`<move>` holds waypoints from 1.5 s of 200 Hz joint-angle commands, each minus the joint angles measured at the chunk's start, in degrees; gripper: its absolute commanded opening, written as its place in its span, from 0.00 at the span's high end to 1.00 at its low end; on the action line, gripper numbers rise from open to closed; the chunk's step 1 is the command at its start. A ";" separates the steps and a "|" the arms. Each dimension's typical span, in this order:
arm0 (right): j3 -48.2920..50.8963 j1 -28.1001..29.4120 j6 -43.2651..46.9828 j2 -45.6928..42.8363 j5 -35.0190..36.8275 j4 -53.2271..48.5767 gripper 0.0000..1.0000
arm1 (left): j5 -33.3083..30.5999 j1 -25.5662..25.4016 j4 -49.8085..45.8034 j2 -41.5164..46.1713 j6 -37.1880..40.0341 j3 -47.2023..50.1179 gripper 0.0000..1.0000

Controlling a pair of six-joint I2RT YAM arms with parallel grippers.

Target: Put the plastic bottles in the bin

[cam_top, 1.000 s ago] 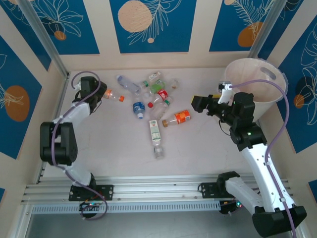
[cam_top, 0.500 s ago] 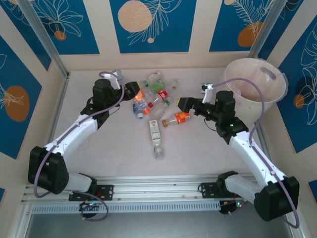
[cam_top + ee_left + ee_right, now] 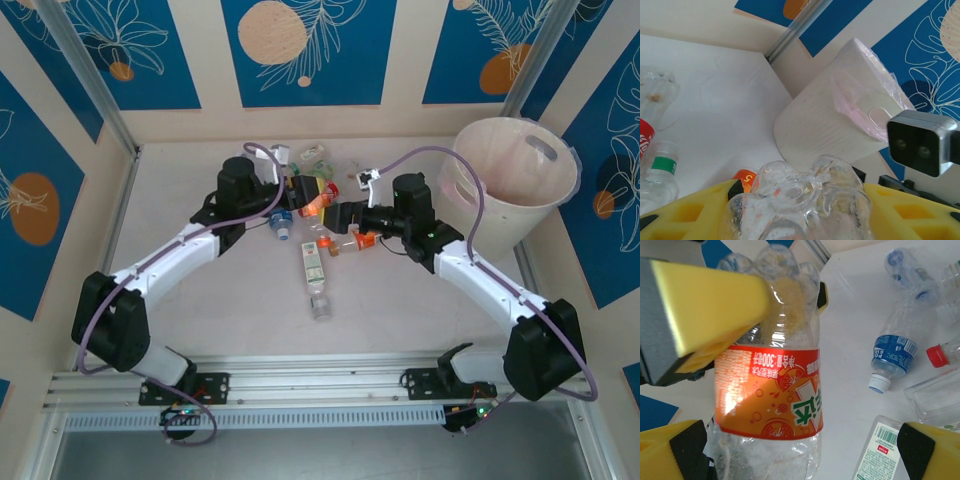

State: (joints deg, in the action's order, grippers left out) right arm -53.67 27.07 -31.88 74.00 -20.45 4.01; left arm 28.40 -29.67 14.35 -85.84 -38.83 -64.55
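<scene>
Here both arms reach inward; left tool [image 3: 800,210] pinches the orange-label bottle [image 3: 770,390], right tool [image 3: 800,455] spread.

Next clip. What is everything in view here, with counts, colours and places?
bin: one, pale pink-white, far right of the table
orange-labelled bottle: one, clear, held up mid-table
loose plastic bottles: roughly eight showing, clear with blue, green, red or orange labels, clustered mid-table
table: one, white
wall panels: blue with leaf prints, behind and at the sides
left gripper: yellow pads, shut on the orange-labelled bottle
right gripper: yellow pads, open, facing that bottle
</scene>
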 commanded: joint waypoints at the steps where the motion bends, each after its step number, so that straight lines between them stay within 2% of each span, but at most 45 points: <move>1: -2.15 0.91 1.71 1.30 -5.26 2.28 0.01 | 3.02 -0.56 2.21 -1.80 0.15 -2.87 0.67; 30: -4.41 1.59 1.31 5.01 -11.60 1.17 0.02 | 3.94 -1.23 2.39 -3.05 0.14 -3.56 0.67; 50: -6.20 3.21 1.44 7.22 -9.40 -0.22 0.04 | 3.32 -1.63 2.35 -3.66 0.03 -3.39 0.67; 67: -6.34 3.52 0.93 8.12 -7.25 0.21 0.09 | 2.99 -1.86 2.53 -4.14 -0.02 -3.51 0.67; 73: -6.36 3.53 0.61 8.34 -6.55 0.25 0.12 | 2.97 -1.89 2.53 -4.32 -0.02 -3.58 0.67; 89: -6.46 3.52 0.19 8.55 -4.80 0.02 0.30 | 2.84 -1.93 2.43 -4.57 -0.02 -3.59 0.65; 104: -6.44 3.47 0.50 8.33 -3.08 -0.65 0.40 | 2.63 -1.94 2.11 -4.85 -0.02 -3.76 0.62; 124: -6.28 3.35 1.61 7.65 -1.55 -1.94 0.51 | 1.45 -1.89 1.15 -5.02 -0.32 -3.94 0.49; 142: -5.92 3.05 2.10 6.94 1.11 -3.43 0.56 | -0.50 -1.85 0.05 -4.99 -0.07 -3.71 0.15; 158: -5.54 2.24 2.59 6.69 3.86 -5.41 0.58 | -1.70 -1.59 0.61 -4.60 0.56 -2.83 0.00; 194: -3.39 -0.19 3.26 4.17 7.13 -8.07 0.62 | -6.33 -0.34 2.59 -1.92 -1.16 0.66 0.00; 227: -2.76 -1.69 7.11 -1.70 11.63 -11.99 0.62 | -15.65 0.73 1.91 1.77 -0.19 4.74 0.00; 259: -3.37 -4.71 10.09 -7.62 16.27 -16.85 0.63 | -23.17 2.80 2.90 4.85 -3.46 9.38 0.00; 300: -5.41 -8.76 13.29 -13.89 19.40 -20.46 0.64 | -25.13 4.78 3.74 6.45 -5.47 12.68 0.00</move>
State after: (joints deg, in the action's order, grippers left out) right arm -56.88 20.10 -22.35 63.05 -4.54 -12.60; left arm 6.76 -25.85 16.32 -81.17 -42.76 -53.43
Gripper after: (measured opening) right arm 0.499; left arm 0.999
